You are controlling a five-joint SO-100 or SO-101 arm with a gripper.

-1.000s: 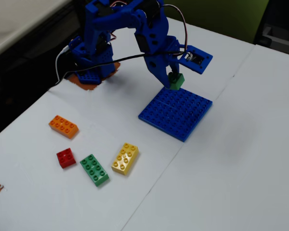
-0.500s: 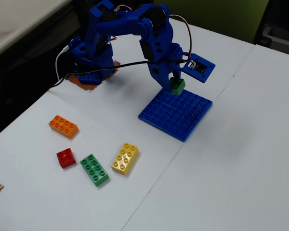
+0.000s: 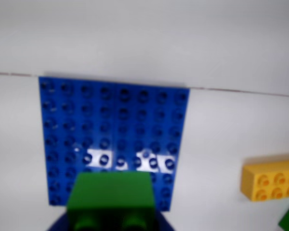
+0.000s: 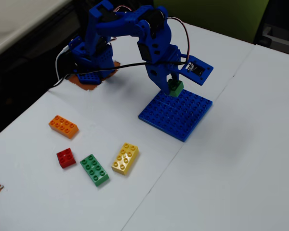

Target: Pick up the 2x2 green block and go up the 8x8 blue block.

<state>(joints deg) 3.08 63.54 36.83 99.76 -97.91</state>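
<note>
The 2x2 green block [image 4: 175, 88] is held in my blue gripper [image 4: 174, 84], which is shut on it. It hangs at the far edge of the 8x8 blue block [image 4: 180, 114]; I cannot tell whether it touches the plate. In the wrist view the green block [image 3: 111, 192] fills the bottom centre, studs toward the camera, with the blue plate [image 3: 111, 125] spread out beyond it. The gripper's fingertips are hidden behind the block in the wrist view.
On the white table in the fixed view lie an orange brick [image 4: 63, 126], a red 2x2 brick [image 4: 66, 157], a long green brick [image 4: 94, 169] and a yellow brick [image 4: 124, 158]. The yellow brick also shows in the wrist view [image 3: 272, 180]. The arm base [image 4: 91, 57] stands at the back left.
</note>
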